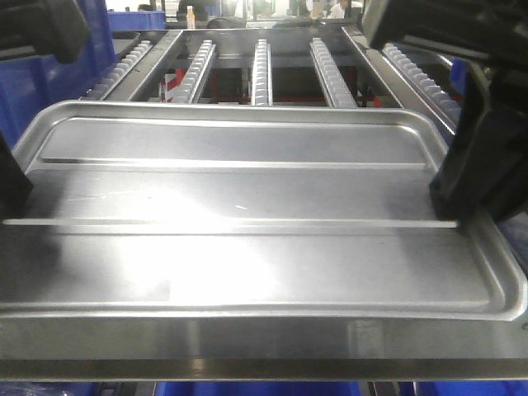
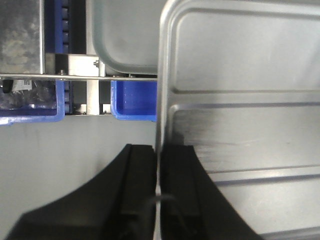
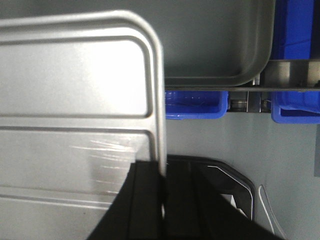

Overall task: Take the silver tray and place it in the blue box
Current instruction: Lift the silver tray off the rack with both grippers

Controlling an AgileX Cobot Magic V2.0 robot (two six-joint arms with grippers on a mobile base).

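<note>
The silver tray (image 1: 247, 214) fills the front view, held level between both arms, with two lengthwise ridges across its recessed panel. My left gripper (image 2: 158, 150) is shut on the tray's (image 2: 240, 75) left rim, one finger on each side of the edge. My right gripper (image 3: 162, 167) is shut on the tray's (image 3: 75, 75) right rim near a rounded corner. In the front view the left gripper (image 1: 12, 190) and right gripper (image 1: 462, 186) show as dark shapes at the tray's two ends. A blue strip (image 1: 264, 388) shows under the near rim; I cannot tell whether it is the blue box.
A roller rack (image 1: 261, 70) runs away behind the tray. A blue crate (image 1: 49, 82) stands at the far left. Below, a second grey tray (image 2: 125, 35) (image 3: 220, 40) lies on a metal shelf, with small blue bins (image 2: 132, 107) (image 3: 195, 105) under it.
</note>
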